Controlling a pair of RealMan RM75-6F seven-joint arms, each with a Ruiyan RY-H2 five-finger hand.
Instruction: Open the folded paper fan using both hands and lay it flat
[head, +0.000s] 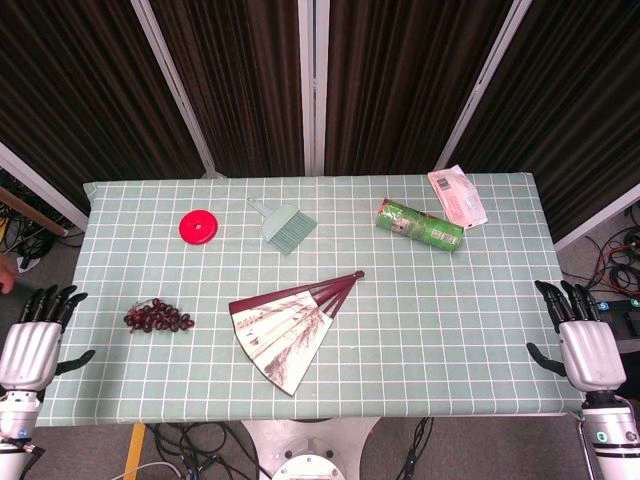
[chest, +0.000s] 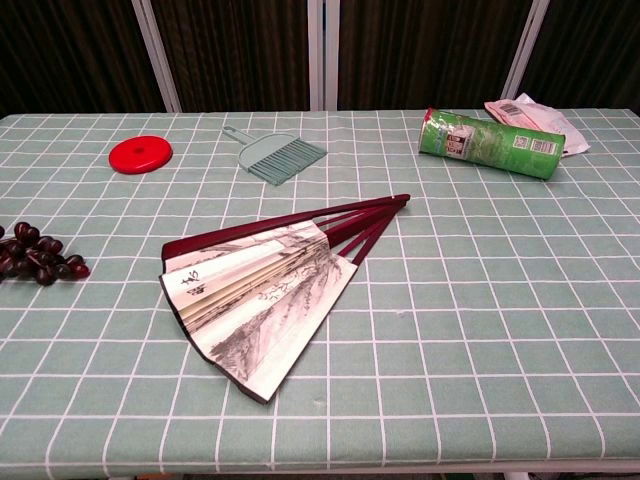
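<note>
The paper fan (head: 288, 325) (chest: 265, 288) lies on the green checked table (head: 450, 310), partly spread, with dark red ribs meeting at a pivot pointing up and right. Its painted paper leaf faces up. My left hand (head: 35, 335) hangs off the table's left edge, fingers apart, holding nothing. At the right edge my right hand (head: 578, 335) is likewise held with fingers apart and empty. Both hands are far from the fan and show only in the head view.
A bunch of dark grapes (head: 157, 318) (chest: 38, 255) lies left of the fan. A red round lid (head: 199, 227) (chest: 140, 155), a small teal brush (head: 284, 224) (chest: 277, 155), a green can on its side (head: 420, 224) (chest: 492, 145) and a pink packet (head: 457, 195) (chest: 530, 112) sit farther back.
</note>
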